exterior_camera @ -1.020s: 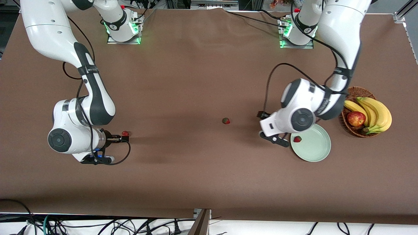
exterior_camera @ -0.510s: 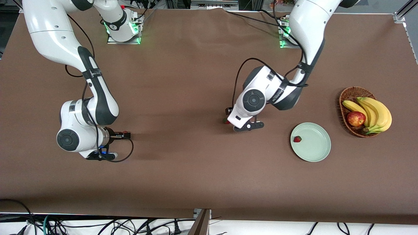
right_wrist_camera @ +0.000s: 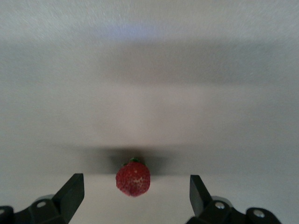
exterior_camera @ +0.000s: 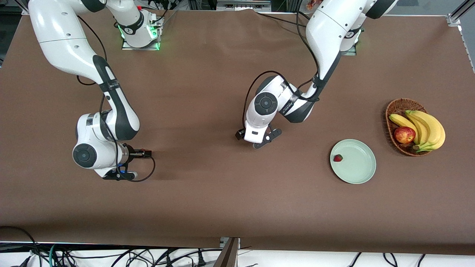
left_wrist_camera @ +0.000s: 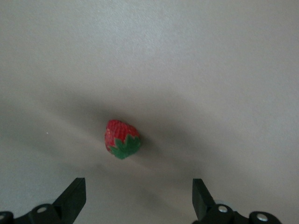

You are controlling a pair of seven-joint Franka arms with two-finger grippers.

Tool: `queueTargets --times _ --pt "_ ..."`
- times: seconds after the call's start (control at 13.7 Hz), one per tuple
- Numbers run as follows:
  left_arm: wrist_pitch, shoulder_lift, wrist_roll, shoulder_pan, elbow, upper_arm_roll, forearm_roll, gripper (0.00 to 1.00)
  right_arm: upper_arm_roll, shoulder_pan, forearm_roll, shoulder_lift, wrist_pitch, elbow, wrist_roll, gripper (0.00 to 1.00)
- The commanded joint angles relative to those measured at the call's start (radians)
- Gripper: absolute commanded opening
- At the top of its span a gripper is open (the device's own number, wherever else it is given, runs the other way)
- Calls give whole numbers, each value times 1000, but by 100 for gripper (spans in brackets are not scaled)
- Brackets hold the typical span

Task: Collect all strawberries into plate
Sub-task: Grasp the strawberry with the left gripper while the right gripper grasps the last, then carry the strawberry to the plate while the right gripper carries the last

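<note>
Brown matte cloth covers the surface, with three small red strawberries spread across it.
One seeded, green-capped strawberry lies inside the round, shallow, pale mint-green plate; a second strawberry sits on the cloth under the released left tool; a third strawberry rests between the spread fingers of the right tool. Near the plate, a woven brown wicker basket holds smooth yellow bananas and a red-yellow apple.

red strawberries with green caps, mint-green plate, brown table, yellow bananas, black fingers
</note>
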Motion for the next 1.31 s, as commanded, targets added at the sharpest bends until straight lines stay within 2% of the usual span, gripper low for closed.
queueTargets --times 0.0,0.29,0.51,0.66,0.8,0.95,1.02,1.09,1.17,1.24 --pt "-3 6 -24 -3 22 14 19 100 -5 4 -1 -18 33 -43 -4 100" --pt "-3 -3 -22 17 -10 16 114 100 -5 4 -1 -21 77 -77 -4 98" --pt "-1 9 -17 20 -12 13 114 100 -5 4 -1 -21 77 -77 -4 68" --pt "0 20 -17 18 -12 13 111 100 -5 4 0 -21 77 -79 -4 63" --pt "0 33 -17 18 -10 13 111 86 -3 4 -1 -21 76 -77 -4 49" --pt "0 35 -17 15 -10 13 110 64 -3 4 2 -21 73 -77 -4 36" --pt "2 35 -17 17 -10 13 110 47 -3 4 2 -23 71 -74 -4 29" --pt "2 35 -17 15 -10 13 110 37 -3 4 3 -29 70 -71 -7 25" --pt "10 40 -17 15 -9 13 107 23 -3 4 5 -38 70 -68 -10 22" --pt "16 44 -14 18 -7 10 102 14 -3 4 9 -41 70 -62 -10 21"
